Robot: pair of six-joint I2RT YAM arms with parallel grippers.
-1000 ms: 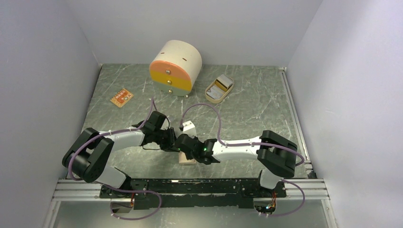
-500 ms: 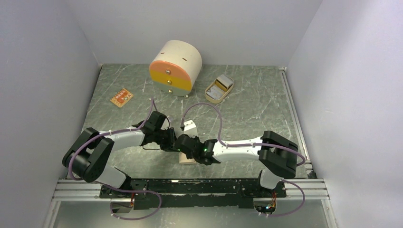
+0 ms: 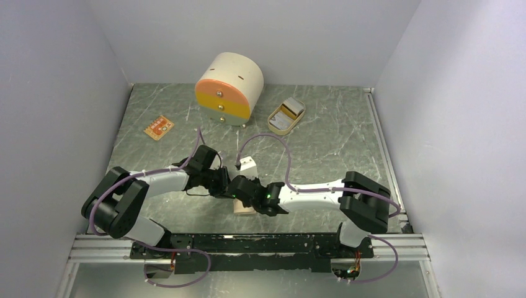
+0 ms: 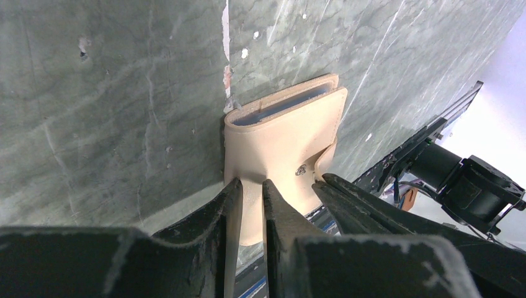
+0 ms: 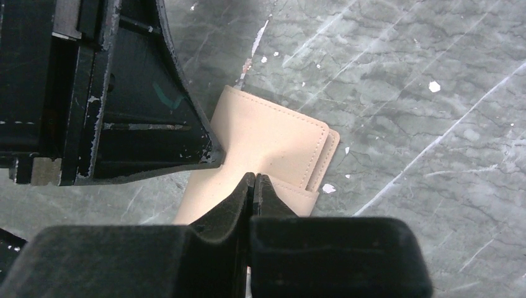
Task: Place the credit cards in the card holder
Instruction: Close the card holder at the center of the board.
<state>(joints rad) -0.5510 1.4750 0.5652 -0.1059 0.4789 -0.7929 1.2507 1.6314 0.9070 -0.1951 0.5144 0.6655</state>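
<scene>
Far out at 10 o'clock on the dark green marbled counter [image 3: 335, 155], a small flat orange rectangular card [image 3: 159, 127] lies alone. My left gripper [image 3: 222, 186] [image 4: 251, 186] reaches in toward the middle near 6 o'clock, its jaws narrow and pinching one soft flap of the small tan leather-like folding card holder [image 3: 244, 208] [image 4: 285, 143] [image 5: 267, 143]. Beyond it, at 12 o'clock by the back wall, stands the round cream drawer box [image 3: 228, 89] with its orange and yellow fronts. The card holder sits low against the counter near the near edge. In the left wrist view, the thin edge of a light blue card [image 4: 282, 107] shows in its far pocket. My right gripper [image 3: 239, 192] [image 5: 255, 180] comes from 3 o'clock and meets the holder from the other side, its jaws pressed nearly together on a puckered fold of the tan cover. At 1 o'clock rests the beige oval tray [image 3: 277, 126], with grey-silver cards [image 3: 289, 110] lying in it.
</scene>
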